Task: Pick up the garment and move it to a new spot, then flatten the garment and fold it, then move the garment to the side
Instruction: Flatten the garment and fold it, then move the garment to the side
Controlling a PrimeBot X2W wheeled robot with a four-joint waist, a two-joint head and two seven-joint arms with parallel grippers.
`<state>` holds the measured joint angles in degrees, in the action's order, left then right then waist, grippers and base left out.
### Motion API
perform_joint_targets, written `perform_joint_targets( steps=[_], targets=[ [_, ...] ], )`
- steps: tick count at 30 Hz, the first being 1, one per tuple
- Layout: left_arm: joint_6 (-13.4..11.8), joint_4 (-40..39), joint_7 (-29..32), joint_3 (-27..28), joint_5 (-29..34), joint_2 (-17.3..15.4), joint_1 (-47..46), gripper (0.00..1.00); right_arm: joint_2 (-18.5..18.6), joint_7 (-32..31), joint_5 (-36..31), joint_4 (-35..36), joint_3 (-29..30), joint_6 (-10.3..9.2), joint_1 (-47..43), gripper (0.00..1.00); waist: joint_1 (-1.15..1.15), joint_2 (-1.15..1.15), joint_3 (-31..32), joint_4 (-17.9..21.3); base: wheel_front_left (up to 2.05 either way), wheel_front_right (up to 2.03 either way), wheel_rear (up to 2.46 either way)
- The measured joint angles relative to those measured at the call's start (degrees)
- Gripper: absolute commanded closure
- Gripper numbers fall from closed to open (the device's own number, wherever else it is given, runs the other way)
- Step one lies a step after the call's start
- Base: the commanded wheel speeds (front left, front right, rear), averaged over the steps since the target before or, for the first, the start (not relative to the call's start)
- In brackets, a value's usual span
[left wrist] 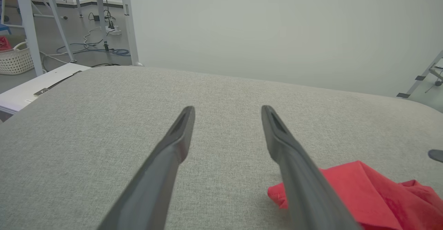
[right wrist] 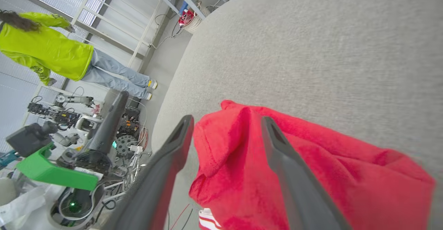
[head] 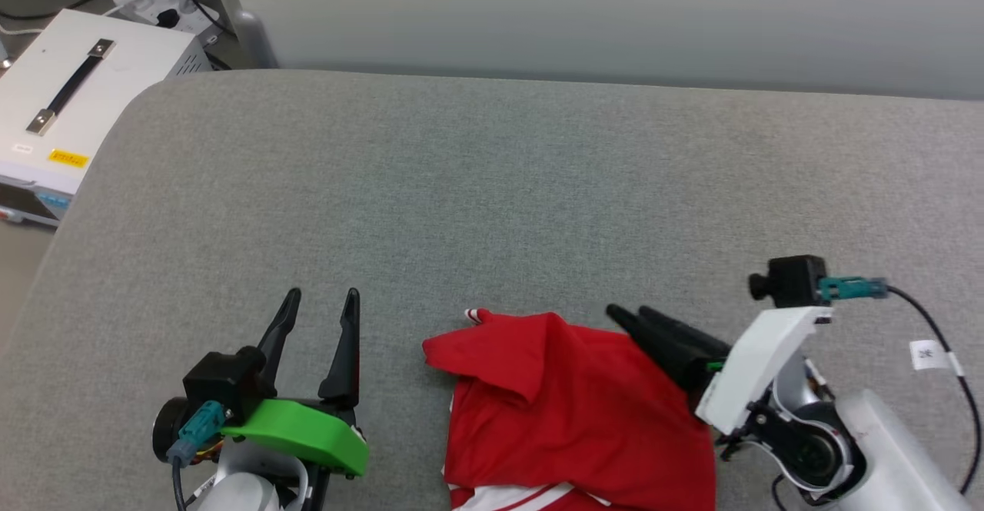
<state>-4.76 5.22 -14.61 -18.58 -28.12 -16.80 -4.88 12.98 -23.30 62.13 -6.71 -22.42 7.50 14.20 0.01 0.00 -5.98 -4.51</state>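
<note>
**Surface.** Grey cloth-covered table (head: 492,188) with a rounded far-left corner and a pale wall (head: 615,11) behind it. A white case (head: 77,88) with a dark handle stands off the table's left side. In the right wrist view, a person (right wrist: 45,50) in a yellow-green top stands well away in the room.

**Garment.** The garment (head: 569,411) is red and bunched. It lies at the table's near edge, right of centre, and runs out of the head view at the bottom. One corner is folded over toward the left, and a bit of striped trim (head: 477,315) pokes out at its far edge.

**Left gripper.** The left gripper (head: 323,293) has its fingers spread wide and holds nothing. It sits over bare table just left of the cloth.

**Right gripper.** The right gripper (head: 626,311) lies over the garment's far right edge. Its fingers are apart, with cloth lying beneath and between them, and nothing looks pinched.

**Step in hand (judged).** The garment appears set down, so flattening comes next.

**Handling notes.**
- Each gripper should take an opposite edge, with the left at the folded-over corner.
- Each should pinch one layer only, close to a hem or seam.
- The two should draw apart low over the table, so the folds slide out rather than lift.
- Soft jersey drags and re-bunches, so slow, even pulls suit it.
</note>
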Motion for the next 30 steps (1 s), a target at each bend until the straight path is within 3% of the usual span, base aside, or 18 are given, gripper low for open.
perform_joint_targets(
  steps=[8, 13, 16, 22, 30],
  targets=[
    [-1.1, -0.2, 0.0, 0.7, 0.0, -0.4, 1.0, 0.00, 2.9, 14.3, -22.8, -0.3, 13.5, 0.01, -4.5, 0.00, 0.00, 0.00, 2.0, 2.5, 0.00, 0.00, 0.00],
    [-2.3, -0.5, -0.1, 1.7, 0.4, -0.8, 1.9, 0.00, 1.2, 20.8, -36.9, 2.5, 23.8, 0.01, -8.0, 0.00, 0.00, 0.00, 3.3, 3.4, 0.00, 0.00, 0.00],
    [-2.9, -0.6, -0.1, 2.3, 0.4, -1.0, 2.7, 0.00, -0.5, 23.5, -42.0, 5.5, 26.6, 0.01, -10.4, 0.00, 0.00, 0.00, 4.1, 3.7, 0.00, 0.00, 0.00],
    [-3.5, -1.1, -0.1, 2.8, 0.5, -1.0, 5.8, 0.00, -4.9, 25.7, -48.0, 11.4, 26.8, 0.01, -17.9, 0.00, 0.00, 0.00, 7.0, 4.5, 0.00, 0.00, 0.00],
    [-4.1, -1.2, -0.1, 2.6, 0.5, -1.0, 7.4, 0.00, -5.8, 25.9, -48.9, 12.1, 25.0, 0.01, -20.0, 0.00, 0.00, 0.00, 8.8, 5.5, 0.00, 0.00, 0.00]
  ],
)
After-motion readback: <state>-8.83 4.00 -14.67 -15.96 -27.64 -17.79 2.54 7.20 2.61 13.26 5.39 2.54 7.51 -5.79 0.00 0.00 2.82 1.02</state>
